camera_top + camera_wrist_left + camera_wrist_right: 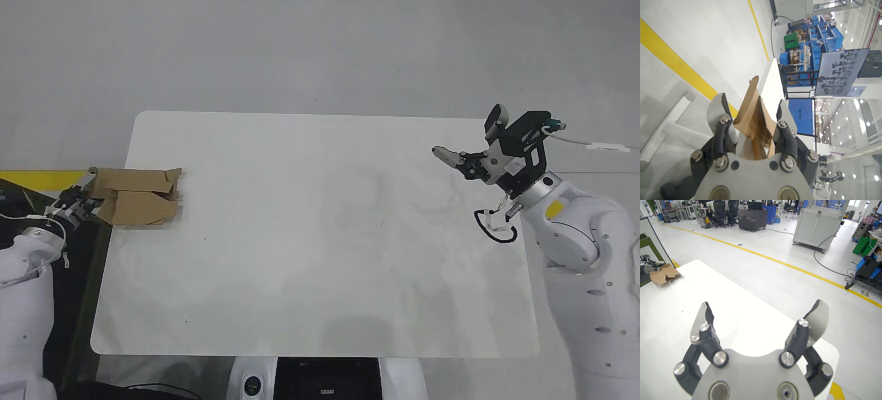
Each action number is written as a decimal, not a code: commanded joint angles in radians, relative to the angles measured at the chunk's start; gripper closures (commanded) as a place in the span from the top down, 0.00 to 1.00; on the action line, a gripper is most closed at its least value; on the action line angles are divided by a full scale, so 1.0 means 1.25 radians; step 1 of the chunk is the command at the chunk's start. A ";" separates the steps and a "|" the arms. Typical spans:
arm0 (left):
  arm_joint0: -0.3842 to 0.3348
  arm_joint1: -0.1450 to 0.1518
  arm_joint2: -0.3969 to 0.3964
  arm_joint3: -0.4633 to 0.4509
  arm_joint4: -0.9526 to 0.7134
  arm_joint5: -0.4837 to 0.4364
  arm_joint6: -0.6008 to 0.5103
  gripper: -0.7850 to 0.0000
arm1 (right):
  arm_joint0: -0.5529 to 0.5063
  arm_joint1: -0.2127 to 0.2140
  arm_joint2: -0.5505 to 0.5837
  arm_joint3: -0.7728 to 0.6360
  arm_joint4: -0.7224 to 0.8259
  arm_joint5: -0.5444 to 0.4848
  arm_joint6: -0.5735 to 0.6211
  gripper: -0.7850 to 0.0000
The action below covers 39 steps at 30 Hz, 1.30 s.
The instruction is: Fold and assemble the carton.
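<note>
Partly opened brown cardboard carton at the white table's left edge, in the left arm's reach.

The left gripper is spread, its fingers on either side of the carton's overhanging end, not visibly pinching it. The carton's length runs from there in over the table. The right gripper, also spread, hangs well apart at the far side, so I'd expect the left to act first.

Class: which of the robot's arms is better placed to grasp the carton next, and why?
Left. The left gripper sits at the carton at the edge of the table, open around a cardboard flap. The right gripper hangs open over the far end, well away.
</note>
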 commanded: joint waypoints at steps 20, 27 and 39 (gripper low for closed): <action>-0.062 0.017 -0.026 -0.072 -0.062 -0.034 -0.060 0.00 | 0.000 0.000 0.000 0.000 0.000 0.000 0.000 1.00; -0.110 0.011 0.016 -0.134 -0.046 -0.043 -0.040 0.00 | 0.000 0.000 0.000 0.000 0.000 0.000 0.000 1.00; -0.254 -0.014 0.164 -0.186 -0.004 -0.070 -0.101 0.00 | 0.000 0.000 0.000 0.000 0.000 0.000 0.000 1.00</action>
